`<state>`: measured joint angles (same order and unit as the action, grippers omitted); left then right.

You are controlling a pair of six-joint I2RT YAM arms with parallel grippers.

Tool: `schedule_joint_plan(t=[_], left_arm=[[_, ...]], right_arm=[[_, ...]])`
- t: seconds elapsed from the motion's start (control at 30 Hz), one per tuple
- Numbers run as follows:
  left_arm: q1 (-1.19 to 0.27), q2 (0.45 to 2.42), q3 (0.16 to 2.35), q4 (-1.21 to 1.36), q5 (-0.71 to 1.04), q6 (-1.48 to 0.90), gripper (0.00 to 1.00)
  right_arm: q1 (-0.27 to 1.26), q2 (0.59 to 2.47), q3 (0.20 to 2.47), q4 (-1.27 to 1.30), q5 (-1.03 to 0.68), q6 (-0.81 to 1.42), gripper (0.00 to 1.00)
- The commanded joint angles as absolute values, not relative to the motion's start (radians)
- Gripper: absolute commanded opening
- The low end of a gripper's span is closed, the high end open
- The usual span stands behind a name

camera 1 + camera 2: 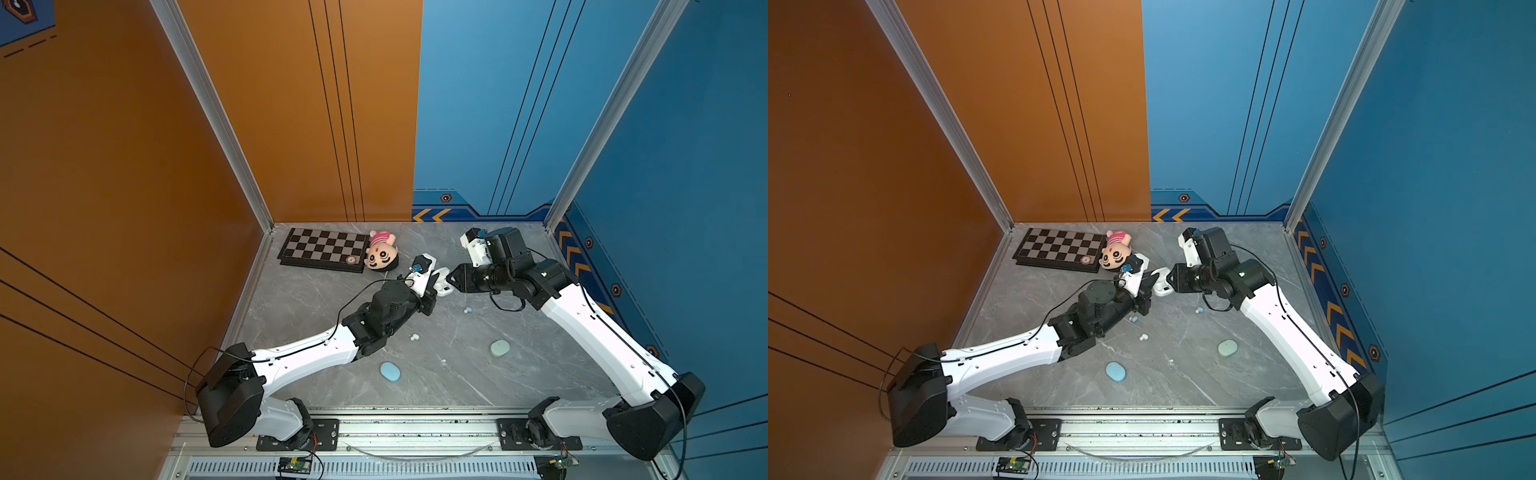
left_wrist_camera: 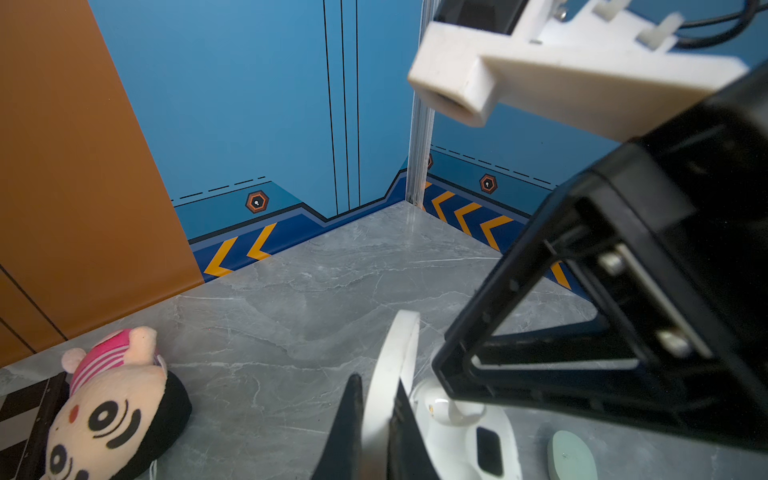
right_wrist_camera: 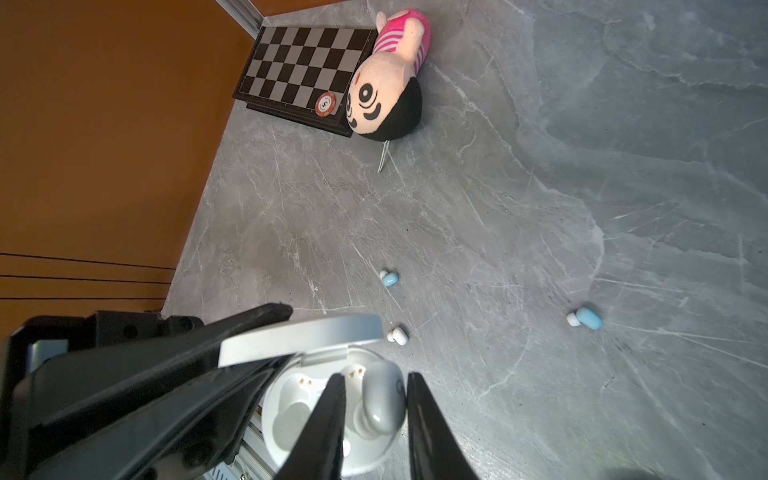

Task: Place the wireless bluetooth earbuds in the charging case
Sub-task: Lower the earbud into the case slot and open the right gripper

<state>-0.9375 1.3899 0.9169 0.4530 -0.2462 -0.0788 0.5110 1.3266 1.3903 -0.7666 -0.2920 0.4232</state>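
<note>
The open case (image 3: 291, 399) sits between the two claws. The left claw (image 2: 376, 392) has the lid (image 3: 299, 338) between its fingers. The right claw (image 3: 374, 380) stands over the base, with one earbud (image 3: 380, 399) in a well between its fingers. Three loose earbuds (image 3: 397, 335) (image 3: 389, 278) (image 3: 585, 318) lie on the desk (image 1: 457, 382) in front of the claws, and two closed cases (image 1: 390, 371) (image 1: 500, 348) lie further in front. Behind the left claw lies a doll (image 1: 382, 251), touching a chessboard (image 1: 324, 249) to its left.

Both top views looked steeply down from high above the plush doll (image 1: 381, 251); both wrist views, close and low, shared it.
</note>
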Motion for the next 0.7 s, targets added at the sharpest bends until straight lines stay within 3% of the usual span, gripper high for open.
schedule_joint_plan(t=[0.0, 0.67], left_arm=[[-0.948, 1.399, 0.948, 0.468, -0.244, -0.085, 0.0], [-0.942, 1.407, 0.942, 0.468, -0.25, -0.088, 0.0]], right_arm=[[0.515, 1.325, 1.388, -0.744, -0.304, 0.417, 0.32], [0.521, 1.301, 1.378, -0.709, -0.346, 0.419, 0.34]])
